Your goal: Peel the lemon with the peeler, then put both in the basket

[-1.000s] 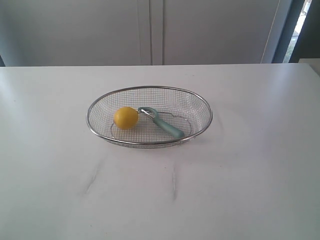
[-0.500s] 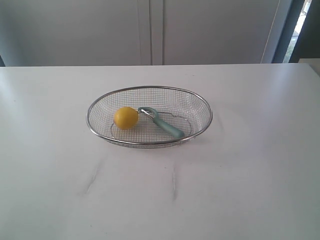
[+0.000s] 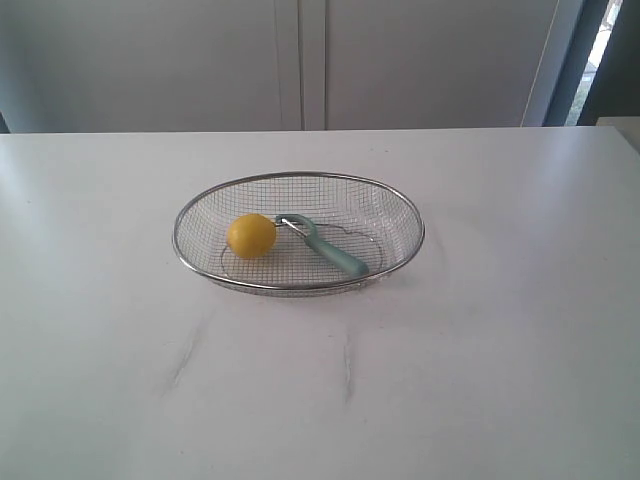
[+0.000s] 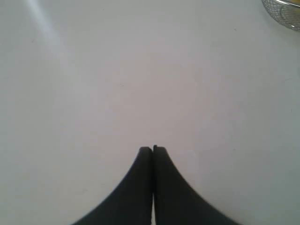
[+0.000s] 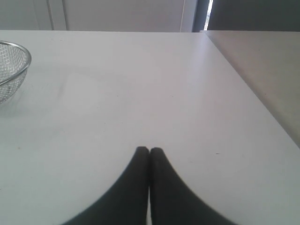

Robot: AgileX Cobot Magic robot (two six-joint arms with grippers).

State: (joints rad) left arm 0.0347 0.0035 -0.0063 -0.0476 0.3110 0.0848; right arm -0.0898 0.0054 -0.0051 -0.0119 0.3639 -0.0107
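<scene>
In the exterior view the yellow lemon (image 3: 251, 236) lies in the left half of the silver wire basket (image 3: 398, 207). Beside it in the basket rests the teal-handled peeler (image 3: 333, 250), its loop head next to the lemon. Neither arm shows in the exterior view. My left gripper (image 4: 153, 149) is shut with nothing in it, above bare white table, and the basket's rim (image 4: 281, 9) sits at the corner of that view. My right gripper (image 5: 149, 150) is also shut and empty over the table, with the basket's rim (image 5: 21, 58) at the side of its view.
The white table (image 3: 480, 340) carries faint grey scuff marks (image 3: 185, 355) in front of the basket. In the right wrist view the table's edge (image 5: 243, 84) runs close by, with a lower surface beyond it. Pale cabinet doors stand behind the table.
</scene>
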